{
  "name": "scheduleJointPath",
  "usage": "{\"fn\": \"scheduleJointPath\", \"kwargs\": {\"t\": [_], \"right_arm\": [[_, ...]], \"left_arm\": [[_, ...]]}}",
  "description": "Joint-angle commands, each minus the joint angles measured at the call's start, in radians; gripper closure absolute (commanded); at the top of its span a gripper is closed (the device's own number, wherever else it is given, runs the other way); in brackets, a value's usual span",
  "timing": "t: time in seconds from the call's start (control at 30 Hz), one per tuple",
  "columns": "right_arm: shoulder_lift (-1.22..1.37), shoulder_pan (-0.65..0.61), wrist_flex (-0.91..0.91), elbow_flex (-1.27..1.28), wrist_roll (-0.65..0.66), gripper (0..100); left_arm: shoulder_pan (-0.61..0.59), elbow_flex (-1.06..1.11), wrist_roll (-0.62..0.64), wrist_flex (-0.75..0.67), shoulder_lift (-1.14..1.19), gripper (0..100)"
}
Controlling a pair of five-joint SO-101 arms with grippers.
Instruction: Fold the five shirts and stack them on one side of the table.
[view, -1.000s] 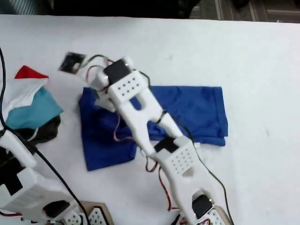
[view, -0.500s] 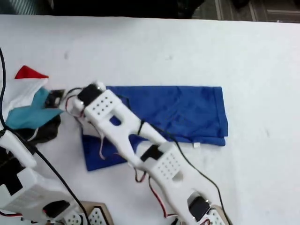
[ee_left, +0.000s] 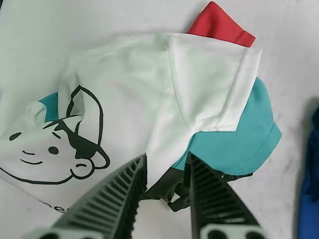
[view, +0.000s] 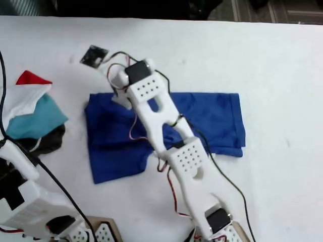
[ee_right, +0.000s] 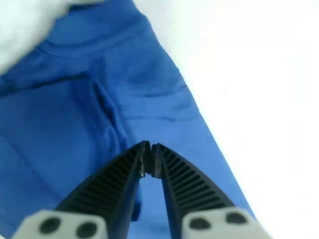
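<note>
Right claw [ee_right: 149, 160]: tips pressed together, nothing seen between them, just above the royal-blue cotton shirt [ee_right: 75, 114], near one edge.

High view adds the rest. The shirt [view: 212, 121] lies flat mid-table, with my right arm [view: 161, 126] across it. A small white tag [view: 212, 156] at its hem is too small to read.

Left claw [ee_left: 166, 164]: slightly spread, holding nothing, over the heap on the left of the white table [view: 282, 60] in the high view.

My left wrist view sorts the heap:
- White shirt with a black-lined cartoon face in a cap [ee_left: 124, 99] on top.
- Teal shirt [ee_left: 239, 149] and red shirt [ee_left: 219, 25] beneath it.
- Dark cloth [ee_left: 164, 186] lowest.

Letters under the face are cut off and unreadable.
</note>
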Motion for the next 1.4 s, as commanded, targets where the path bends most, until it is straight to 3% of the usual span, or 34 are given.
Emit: {"fn": "scheduleJointPath", "kwargs": {"t": [0.0,0.2,0.5,0.67,1.07,1.2,1.37], "right_arm": [[-0.048,-0.041,0.018,-0.054,-0.009,98.0],[-0.068,-0.088,0.016,0.137,-0.003,98.0],[-0.067,0.093,0.005,0.321,-0.003,98.0],[-0.081,0.127,0.01,0.334,-0.003,98.0],[-0.384,-0.008,0.015,0.408,-0.011,98.1],[-0.561,-0.061,0.016,0.677,-0.011,98.1],[-0.728,-0.228,-0.012,1.063,-0.011,95.7]], "left_arm": [[0.005,0.002,-0.006,0.002,-0.047,85],[-0.001,0.002,-0.006,0.002,-0.047,85],[0.004,0.063,-0.006,0.0,-0.048,85],[0.004,0.121,-0.008,-0.002,-0.056,85],[-0.012,0.091,-0.008,-0.002,-0.068,85],[-0.018,0.025,-0.008,-0.002,-0.076,85],[-0.018,0.0,-0.008,-0.002,-0.077,85]]}}
